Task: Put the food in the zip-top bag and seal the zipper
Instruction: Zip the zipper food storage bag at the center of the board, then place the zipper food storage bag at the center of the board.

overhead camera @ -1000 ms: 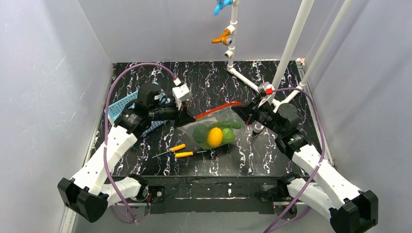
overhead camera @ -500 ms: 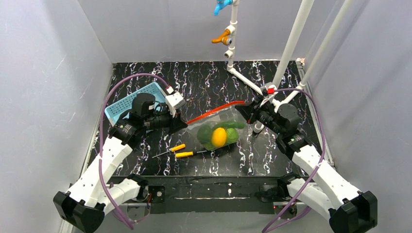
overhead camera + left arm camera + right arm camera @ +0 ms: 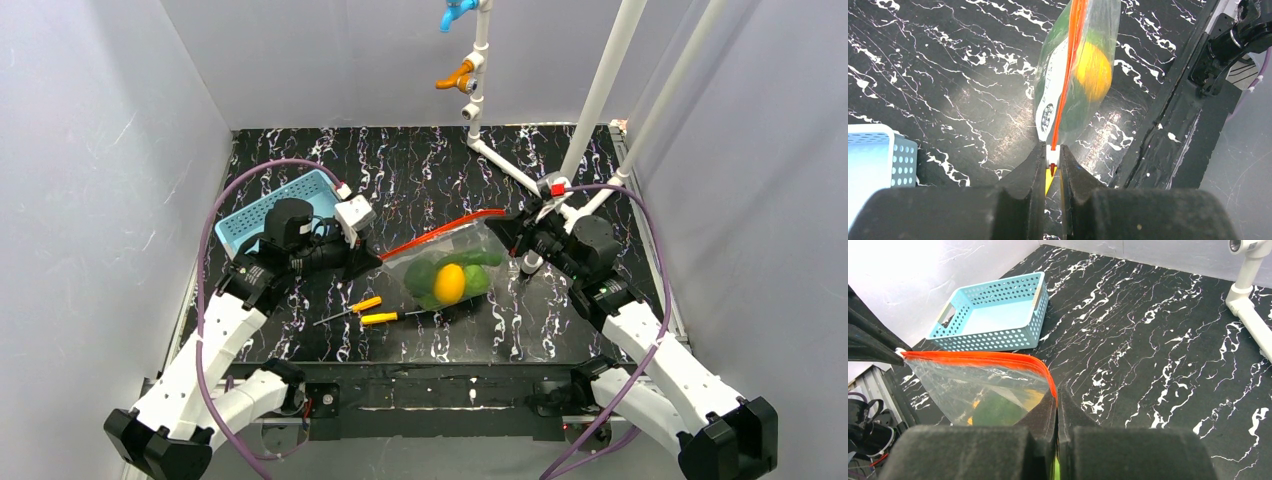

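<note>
Over at the left of the overhead view, a light blue basket (image 3: 255, 212) sits on the black marbled table (image 3: 420, 165). Just right of it, the left gripper (image 3: 372, 258) has its fingers pinched nearly together on the left end of the zipper (image 3: 440, 230). Its wrist camera shows a small white tab (image 3: 1052, 152) caught between the two dark fingers, with the red-orange strip running straight up the frame from there.

In the middle of the table the zip-top bag (image 3: 455, 248) sags below that strip, stretched between the two arms. Inside it is a yellow fruit (image 3: 450, 283), packed among green pieces (image 3: 420, 275). Two orange-handled screwdrivers (image 3: 380, 318) lie on the table just below and left of the bag.

At the right end of the strip, the right gripper (image 3: 510, 225) is clamped tight on it. From its wrist camera no gap shows between the fingers, and the strip curves away toward the left edge of the frame. White pipes (image 3: 600, 95) rise behind it at the upper right.
</note>
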Tool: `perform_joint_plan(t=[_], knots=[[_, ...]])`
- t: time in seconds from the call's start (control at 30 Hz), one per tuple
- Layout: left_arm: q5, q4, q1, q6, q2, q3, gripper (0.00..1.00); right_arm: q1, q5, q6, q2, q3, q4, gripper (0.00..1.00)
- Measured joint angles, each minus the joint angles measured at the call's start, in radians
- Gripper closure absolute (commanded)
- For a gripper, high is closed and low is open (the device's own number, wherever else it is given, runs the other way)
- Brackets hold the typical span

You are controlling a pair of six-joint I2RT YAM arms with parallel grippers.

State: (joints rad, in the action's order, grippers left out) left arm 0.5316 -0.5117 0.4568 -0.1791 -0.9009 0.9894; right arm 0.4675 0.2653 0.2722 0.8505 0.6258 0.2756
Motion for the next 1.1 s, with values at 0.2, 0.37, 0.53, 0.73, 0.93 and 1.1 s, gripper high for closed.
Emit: perform_joint_plan(t=[0.2, 0.37, 0.53, 0.73, 0.93, 1.1], knots=[[-0.015, -0.005, -0.001, 0.024, -0.007, -0.005, 0.60, 0.000, 0.003, -0.029, 0.021, 0.006, -0.023, 0.99], [-0.046, 0.018, -0.009, 0.095, -0.017, -0.029, 0.31, 0.042, -0.060, -0.084, 0.124, 0.082, -0.080, 0.99], [-0.113, 0.044, -0.009, 0.168, -0.003, -0.047, 0.05, 0.058, -0.127, -0.104, 0.181, 0.146, -0.140, 0.99], [-0.242, 0.031, -0.010, 0.240, 0.101, -0.007, 0.02, 0.061, -0.213, -0.118, 0.312, 0.250, -0.188, 0.99], [-0.386, -0.035, -0.010, 0.339, 0.165, 0.096, 0.02, 0.095, -0.352, -0.127, 0.457, 0.381, -0.248, 0.99], [-0.436, -0.100, -0.010, 0.410, 0.221, 0.129, 0.02, 0.151, -0.511, -0.175, 0.618, 0.541, -0.303, 0.96]])
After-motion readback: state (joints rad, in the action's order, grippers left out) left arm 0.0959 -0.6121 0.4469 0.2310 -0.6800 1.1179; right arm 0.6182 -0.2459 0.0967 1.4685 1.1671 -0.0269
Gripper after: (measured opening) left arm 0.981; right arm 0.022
